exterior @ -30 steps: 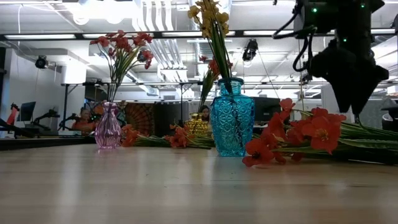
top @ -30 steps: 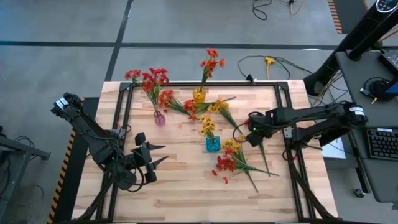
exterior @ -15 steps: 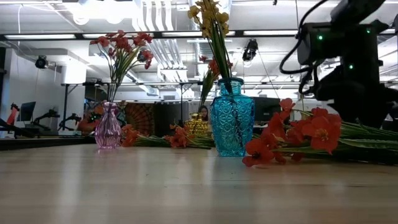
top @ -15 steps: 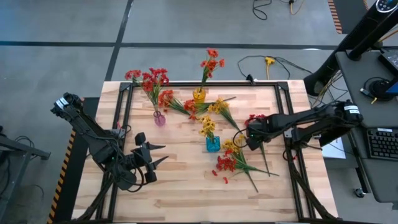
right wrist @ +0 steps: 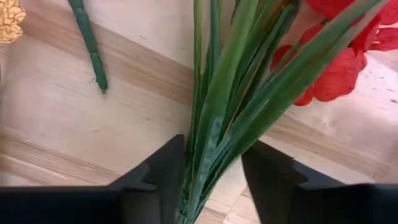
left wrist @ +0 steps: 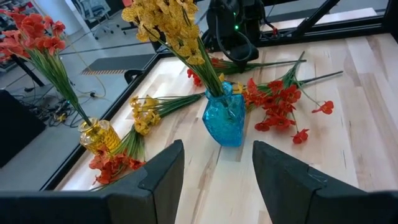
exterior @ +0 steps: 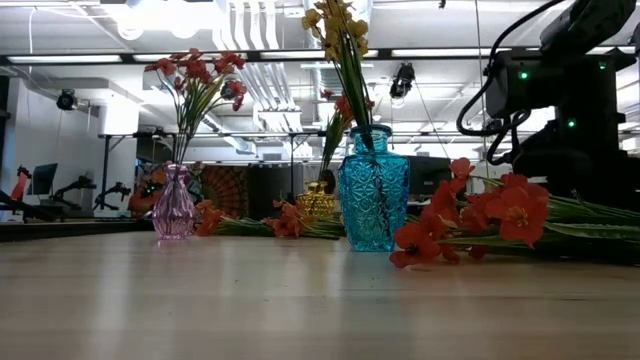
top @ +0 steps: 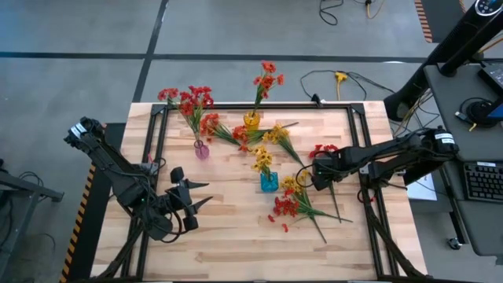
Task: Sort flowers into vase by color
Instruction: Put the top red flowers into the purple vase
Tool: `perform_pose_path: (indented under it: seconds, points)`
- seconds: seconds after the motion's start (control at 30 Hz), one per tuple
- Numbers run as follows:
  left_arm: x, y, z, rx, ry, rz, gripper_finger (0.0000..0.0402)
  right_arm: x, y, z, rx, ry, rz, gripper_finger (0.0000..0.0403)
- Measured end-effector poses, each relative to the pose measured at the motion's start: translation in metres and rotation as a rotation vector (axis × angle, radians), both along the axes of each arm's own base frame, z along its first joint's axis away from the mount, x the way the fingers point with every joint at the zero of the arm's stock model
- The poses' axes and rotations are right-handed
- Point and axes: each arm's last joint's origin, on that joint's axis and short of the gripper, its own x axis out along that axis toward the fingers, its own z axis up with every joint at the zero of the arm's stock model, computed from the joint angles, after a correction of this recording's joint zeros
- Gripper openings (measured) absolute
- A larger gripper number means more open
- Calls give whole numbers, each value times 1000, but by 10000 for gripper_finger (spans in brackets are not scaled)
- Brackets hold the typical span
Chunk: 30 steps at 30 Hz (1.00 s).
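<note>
Flowers with red blooms lie beside the blue vase, their green stems running straight between the right gripper's fingers, now closing on them.

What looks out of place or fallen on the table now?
Several flowers lie flat on the table instead of standing in a vase, and one small red bloom lies loose beside them. The three vases stand upright.
</note>
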Motion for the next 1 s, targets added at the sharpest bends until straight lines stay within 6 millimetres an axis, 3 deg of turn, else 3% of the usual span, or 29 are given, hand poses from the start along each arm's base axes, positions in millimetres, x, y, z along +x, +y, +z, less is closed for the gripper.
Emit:
perform_pose_path:
  seconds: [0.3,0.53,0.7,0.87,1.0]
  points:
    - [0,0,0,0,-1,1,173,0,0,0,-6,-3,-4,37]
    - [0,0,0,0,-4,0,173,6,-1,13,-19,-34,-2,17]
    - [1,0,1,6,-25,19,173,11,-5,49,-162,-36,17,19]
    - [1,0,4,25,-79,68,174,10,-11,102,-373,-81,29,18]
    - [3,-1,6,4,-103,72,174,10,-12,145,-539,-223,82,18]
